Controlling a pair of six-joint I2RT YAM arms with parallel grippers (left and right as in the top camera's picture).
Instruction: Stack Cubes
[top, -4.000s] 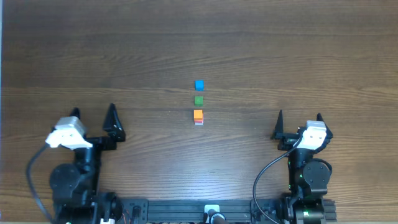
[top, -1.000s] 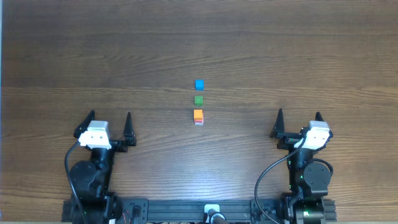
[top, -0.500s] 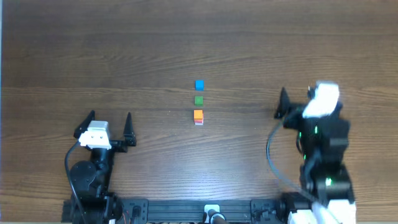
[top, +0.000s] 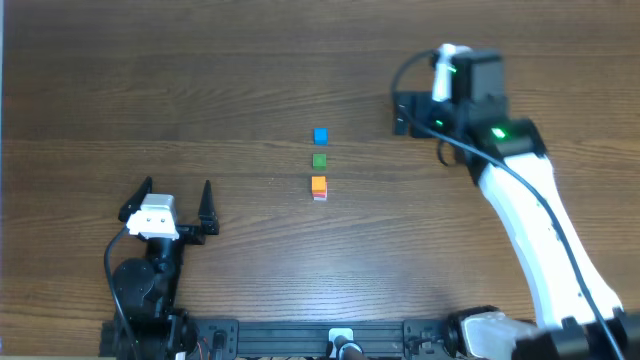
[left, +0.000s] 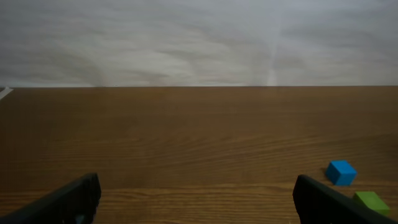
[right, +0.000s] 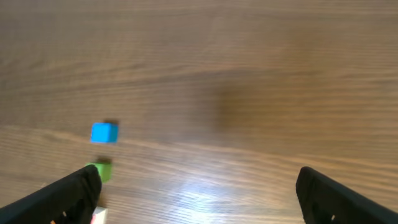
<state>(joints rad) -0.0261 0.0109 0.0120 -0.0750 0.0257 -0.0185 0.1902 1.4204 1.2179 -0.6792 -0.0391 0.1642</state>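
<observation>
- Top view: we find the right gripper (top: 399, 113) lifted, high in the picture and to the right of the cubes. Its own wrist camera shows its fingers spread wide with nothing between them.
- The left gripper (top: 176, 190) sits low on the left, close to its arm's base. Its fingers are also spread wide and hold nothing. It is well apart from the cubes.
- Between the two arms, at the middle of the wooden table (top: 200, 80), we see small cubes in a short straight column.
- The blue cube (top: 320, 136) lies farthest from the arms' bases.
- The green cube (top: 319, 160) lies next in line, near the blue one but not touching it.
- The orange cube (top: 318, 184) is nearest the bases and rests on top of a pink cube (top: 319, 197), whose edge peeks out beneath.
</observation>
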